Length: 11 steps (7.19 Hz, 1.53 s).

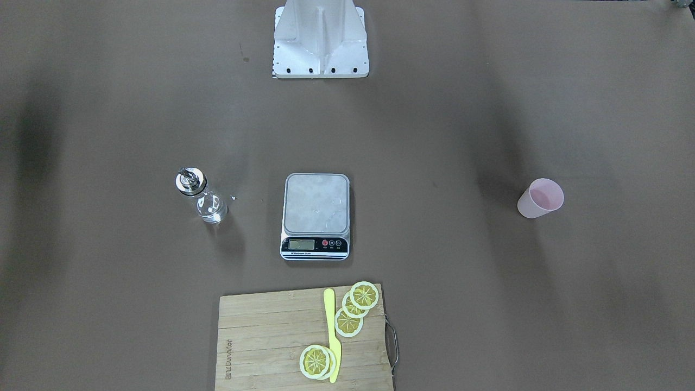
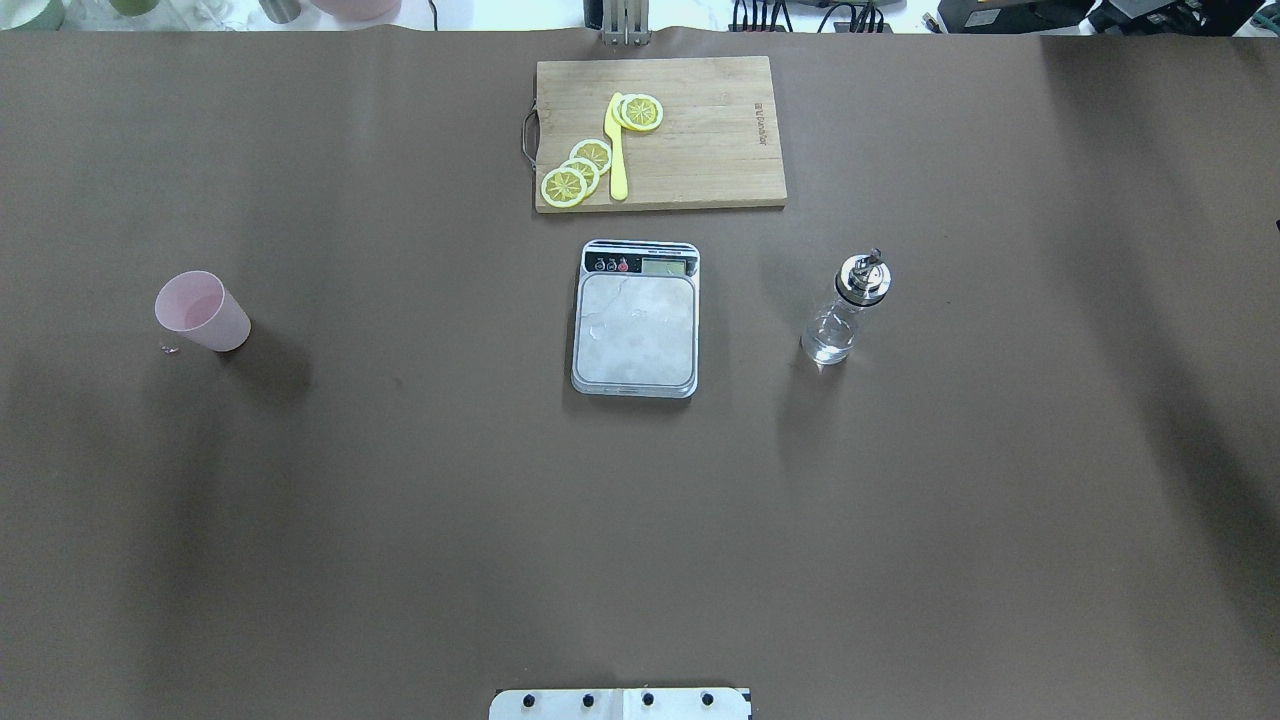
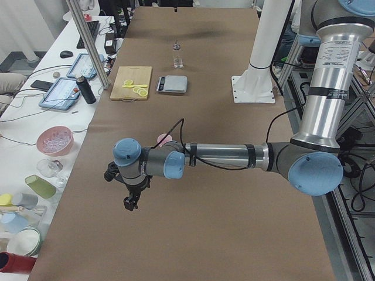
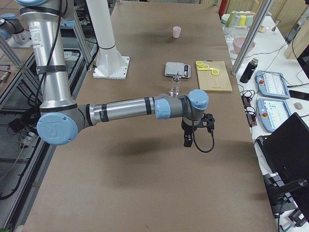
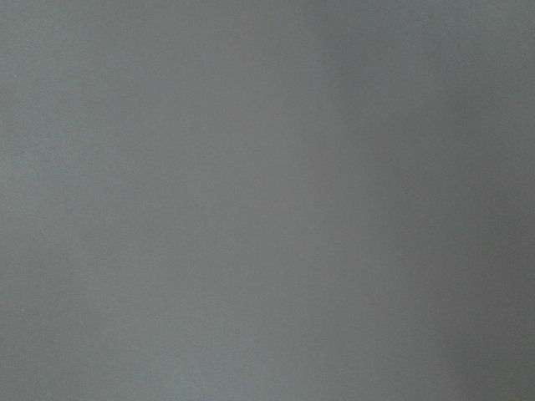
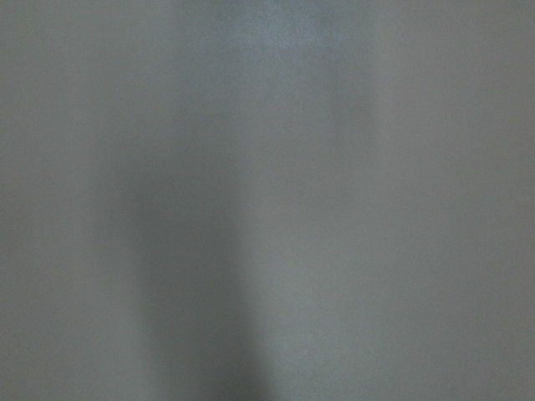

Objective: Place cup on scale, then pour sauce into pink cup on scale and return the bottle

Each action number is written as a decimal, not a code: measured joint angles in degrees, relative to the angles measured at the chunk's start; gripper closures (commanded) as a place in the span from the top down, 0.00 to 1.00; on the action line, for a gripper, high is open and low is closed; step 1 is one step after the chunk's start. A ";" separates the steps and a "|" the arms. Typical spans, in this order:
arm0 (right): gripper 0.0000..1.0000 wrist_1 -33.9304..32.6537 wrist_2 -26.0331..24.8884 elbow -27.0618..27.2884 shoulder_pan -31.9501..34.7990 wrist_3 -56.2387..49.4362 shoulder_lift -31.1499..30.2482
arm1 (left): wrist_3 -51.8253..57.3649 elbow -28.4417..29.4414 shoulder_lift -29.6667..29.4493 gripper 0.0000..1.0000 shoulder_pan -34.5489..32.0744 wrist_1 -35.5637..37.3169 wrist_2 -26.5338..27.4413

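The pink cup [image 2: 203, 311] stands upright on the table at the left of the overhead view, well apart from the scale [image 2: 636, 330] at the centre, whose platform is bare. The glass bottle [image 2: 845, 310] with a metal spout stands upright right of the scale. The cup [image 1: 539, 198], scale [image 1: 315, 212] and bottle [image 1: 200, 196] also show in the front view. My left gripper [image 3: 130, 199] hangs above the table near the cup [image 3: 164, 139]. My right gripper [image 4: 189, 139] hangs above the table, nearer than the bottle [image 4: 175, 85]. Both are open. Both wrist views show only blurred brown table.
A wooden cutting board [image 2: 700, 160] with lemon slices [image 2: 578, 172] and a yellow knife [image 2: 616, 150] lies beyond the scale. The robot's white base [image 1: 320, 38] stands at the near table edge. Benches with bowls, cups and tablets [image 3: 58, 93] flank the far side.
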 measured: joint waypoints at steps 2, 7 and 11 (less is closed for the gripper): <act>1.00 0.02 -0.09 -0.07 0.00 -0.04 0.06 | 0.08 -1.38 0.56 1.00 0.07 -0.29 0.21; 1.00 0.10 -0.11 -1.53 -0.15 0.71 0.40 | -21.90 -9.11 -2.45 1.00 10.11 0.26 -0.08; 1.00 0.43 0.04 -2.50 -0.17 0.77 1.65 | -42.35 -16.52 -4.90 1.00 21.61 0.31 -0.09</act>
